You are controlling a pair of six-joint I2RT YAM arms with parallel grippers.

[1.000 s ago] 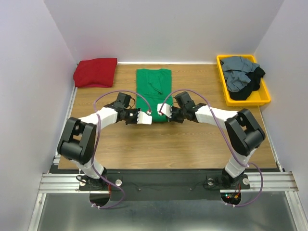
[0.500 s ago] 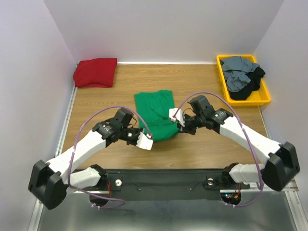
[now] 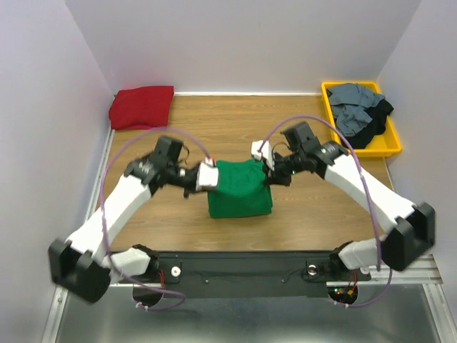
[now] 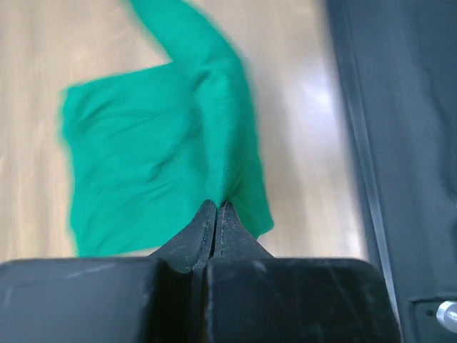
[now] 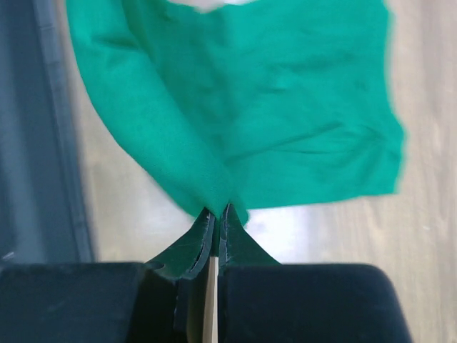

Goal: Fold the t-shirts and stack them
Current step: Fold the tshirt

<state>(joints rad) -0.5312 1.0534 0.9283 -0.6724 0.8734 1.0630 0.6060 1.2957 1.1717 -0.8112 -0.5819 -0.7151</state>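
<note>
The bright green t-shirt (image 3: 239, 189) lies folded near the table's front middle, its far edge lifted. My left gripper (image 3: 212, 176) is shut on its left far corner; the left wrist view shows the green cloth (image 4: 164, 157) pinched at the fingertips. My right gripper (image 3: 265, 171) is shut on its right far corner; the right wrist view shows the green cloth (image 5: 271, 107) running up from the closed tips. A folded dark red t-shirt (image 3: 142, 107) lies at the back left. Grey and black t-shirts (image 3: 360, 114) are heaped in the tray.
The yellow plastic tray (image 3: 334, 136) stands at the back right by the wall. White walls close in the table on three sides. The dark front rail of the table shows in both wrist views (image 4: 400, 143).
Both grippers pulled the green t-shirt's near edge toward the front, then carried it back over the cloth, so the shirt went from a long flat strip to a shorter folded block nearer the front.
</note>
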